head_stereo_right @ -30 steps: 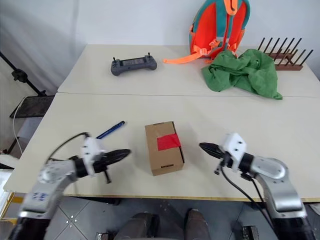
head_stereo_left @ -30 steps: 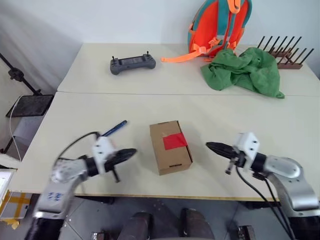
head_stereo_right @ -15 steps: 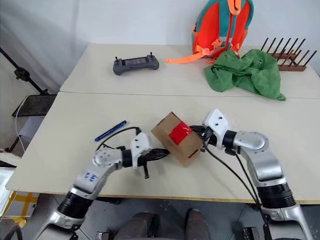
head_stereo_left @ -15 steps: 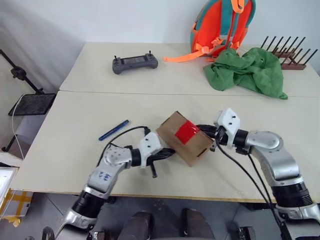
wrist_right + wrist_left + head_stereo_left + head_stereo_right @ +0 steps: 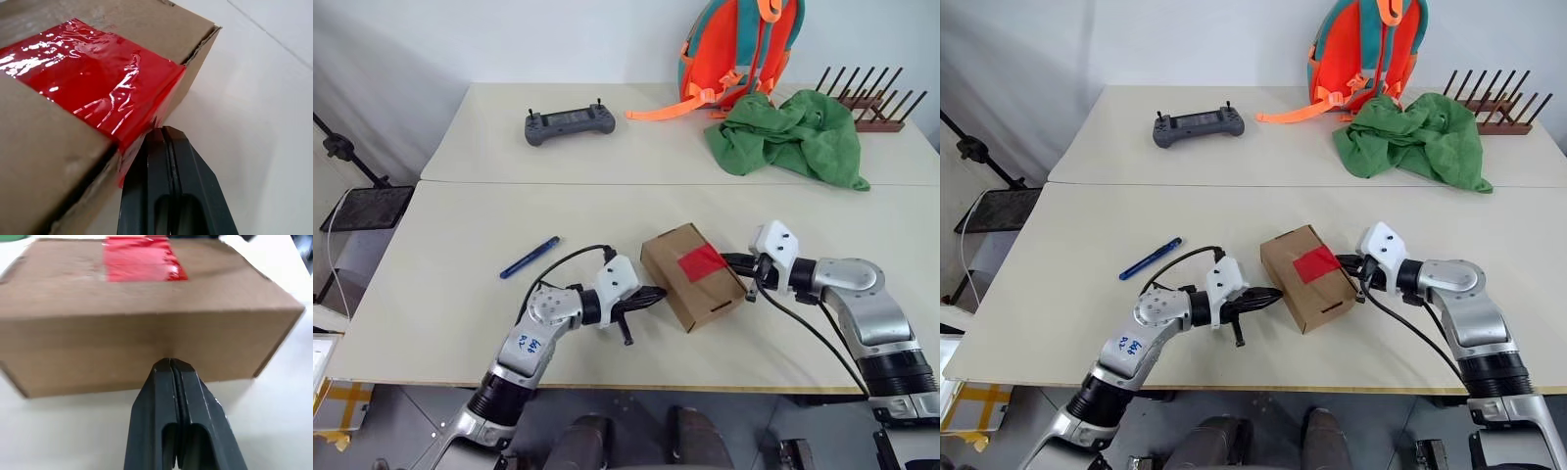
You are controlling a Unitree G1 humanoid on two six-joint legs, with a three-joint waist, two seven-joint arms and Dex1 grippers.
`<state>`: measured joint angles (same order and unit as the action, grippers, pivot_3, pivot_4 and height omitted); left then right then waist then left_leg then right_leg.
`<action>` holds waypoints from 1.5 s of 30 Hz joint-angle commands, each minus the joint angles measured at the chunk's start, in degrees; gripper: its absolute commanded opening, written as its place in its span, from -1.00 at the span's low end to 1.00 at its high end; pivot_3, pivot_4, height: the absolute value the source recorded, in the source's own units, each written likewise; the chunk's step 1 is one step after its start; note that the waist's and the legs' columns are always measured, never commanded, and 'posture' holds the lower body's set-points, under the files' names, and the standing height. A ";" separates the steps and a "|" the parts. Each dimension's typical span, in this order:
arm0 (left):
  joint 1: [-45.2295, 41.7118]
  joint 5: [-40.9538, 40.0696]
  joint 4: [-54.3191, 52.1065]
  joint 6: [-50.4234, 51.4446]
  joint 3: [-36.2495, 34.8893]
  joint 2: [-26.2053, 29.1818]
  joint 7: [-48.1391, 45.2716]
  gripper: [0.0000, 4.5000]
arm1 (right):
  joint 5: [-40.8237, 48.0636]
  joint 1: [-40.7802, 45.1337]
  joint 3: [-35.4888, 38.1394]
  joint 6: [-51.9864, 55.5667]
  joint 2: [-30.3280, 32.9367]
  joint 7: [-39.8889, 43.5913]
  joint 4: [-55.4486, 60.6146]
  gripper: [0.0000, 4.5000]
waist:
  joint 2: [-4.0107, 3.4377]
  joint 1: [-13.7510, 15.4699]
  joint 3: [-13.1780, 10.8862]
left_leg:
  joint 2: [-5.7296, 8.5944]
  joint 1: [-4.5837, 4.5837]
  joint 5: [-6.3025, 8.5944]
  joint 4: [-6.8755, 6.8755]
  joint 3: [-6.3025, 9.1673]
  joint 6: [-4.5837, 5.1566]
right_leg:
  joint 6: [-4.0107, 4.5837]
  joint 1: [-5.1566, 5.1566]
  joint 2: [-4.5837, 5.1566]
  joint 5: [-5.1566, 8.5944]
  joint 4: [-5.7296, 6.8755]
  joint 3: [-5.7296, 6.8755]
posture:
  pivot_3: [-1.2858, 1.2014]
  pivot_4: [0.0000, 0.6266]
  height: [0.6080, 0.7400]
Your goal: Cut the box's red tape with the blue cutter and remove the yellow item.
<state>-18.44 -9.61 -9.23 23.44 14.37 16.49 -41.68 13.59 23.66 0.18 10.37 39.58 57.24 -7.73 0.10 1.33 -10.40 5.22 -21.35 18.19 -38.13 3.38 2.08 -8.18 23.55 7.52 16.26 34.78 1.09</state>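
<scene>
both grippers, left gripper [image 5: 654, 293] and right gripper [image 5: 732, 261], are clenched empty, pinning the box [image 5: 693, 277] near the table's [image 5: 440, 245] front edge, probably squaring it up; blue cutter [image 5: 530, 257] untouched toward the left edge.

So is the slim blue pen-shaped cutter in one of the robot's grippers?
No, the blue cutter lies loose on the table, apart from both grippers.
</scene>
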 commanded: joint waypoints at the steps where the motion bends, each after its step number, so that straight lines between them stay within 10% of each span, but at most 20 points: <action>1: 2.12 -3.28 -7.01 4.50 -4.86 1.88 1.82 -0.60 | 1.36 0.40 4.91 -3.02 3.71 1.39 -1.45 -0.73 | 0.00 0.01 0.00 | 0.00 0.00 0.00 0.00 0.00 0.00 | 0.00 0.00 0.00 0.00 0.01 0.00 | 0.03 -0.52 1.00; 8: 19.22 -11.95 -15.50 -0.83 -27.40 13.05 -4.38 0.34 | 17.33 -9.63 19.31 1.12 9.27 12.36 7.35 0.29 | -0.06 -0.11 -0.01 | -0.22 0.00 0.07 0.18 0.01 -0.10 | 0.07 0.02 -0.01 0.04 -0.10 -0.03 | 0.03 -0.52 1.00; 13: 25.98 -15.86 -0.48 -11.65 -45.58 21.19 -12.66 0.98 | 24.24 -20.54 21.45 7.81 5.52 5.67 25.05 0.99 | -0.07 0.08 -0.02 | -0.70 0.06 0.29 0.08 0.05 -0.44 | 0.38 -0.12 -0.12 0.20 -0.47 0.03 | 0.03 -0.52 1.00; 28: 32.83 -16.31 31.25 -17.85 -58.79 35.94 -22.10 0.98 | 24.05 -29.95 16.41 -4.41 -5.32 6.89 36.08 0.99 | 0.06 0.03 0.04 | -0.81 0.15 0.60 0.11 0.05 -0.39 | 0.54 -0.11 -0.19 0.18 -0.40 -0.17 | 0.03 -0.52 1.00; 36: 14.40 -15.30 23.52 -15.10 -41.13 32.35 -20.85 0.98 | 25.49 -33.17 19.39 -4.46 -0.55 10.05 34.64 0.99 | 0.15 0.63 0.10 | -0.76 0.17 0.60 0.04 0.07 -0.42 | 0.51 -0.19 -0.12 0.16 -0.34 -0.16 | 0.03 -0.52 1.00; 45: -8.30 -4.67 44.63 -21.36 -24.31 27.72 -22.01 0.98 | 25.19 -33.21 17.88 -2.98 -0.52 6.66 37.39 0.99 | 0.21 -1.48 0.12 | -0.99 0.22 0.57 0.04 -0.36 -0.42 | 0.51 0.10 -0.85 0.16 0.15 -0.02 | 0.03 -0.52 1.00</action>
<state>-26.17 -15.20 33.84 3.77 -10.42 43.83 -62.32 38.17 -9.68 17.80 7.53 38.84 64.95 27.13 0.32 -0.15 -10.28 4.20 -21.14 18.76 -38.09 2.96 1.66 -7.67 23.69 6.66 16.41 34.93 1.07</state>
